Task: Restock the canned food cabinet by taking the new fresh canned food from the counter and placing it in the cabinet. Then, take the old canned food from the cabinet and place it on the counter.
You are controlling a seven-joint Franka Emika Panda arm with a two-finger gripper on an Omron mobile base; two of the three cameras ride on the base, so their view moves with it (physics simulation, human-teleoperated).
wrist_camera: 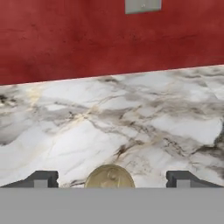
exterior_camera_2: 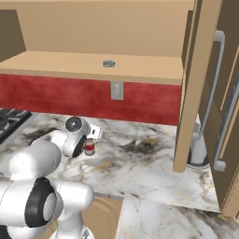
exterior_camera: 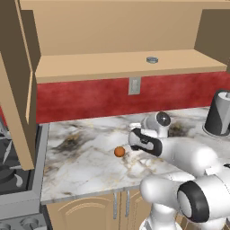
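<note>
The old canned food [exterior_camera_2: 89, 148], red above and white below, stands upright on the marble counter [exterior_camera_2: 149, 163]. In the hand view its round metal top [wrist_camera: 109, 177] sits between my two fingertips [wrist_camera: 41, 179], which stand wide apart on either side without touching it. My gripper [wrist_camera: 111, 180] is open, low over the counter [wrist_camera: 131, 113] and facing the red wall. In the right base view the gripper [exterior_camera_2: 88, 142] is right at the can. The new fresh canned food [exterior_camera: 152, 59], a flat grey tin [exterior_camera_2: 108, 63], lies on the cabinet shelf [exterior_camera: 90, 67].
An orange ball [exterior_camera: 119, 152] lies on the counter left of my arm. A grey jug [exterior_camera: 218, 112] stands at the right. Open cabinet doors [exterior_camera: 18, 90] [exterior_camera_2: 205, 93] hang at both sides. A wall outlet [exterior_camera: 134, 86] is ahead, and a stove [exterior_camera: 11, 166] at the left.
</note>
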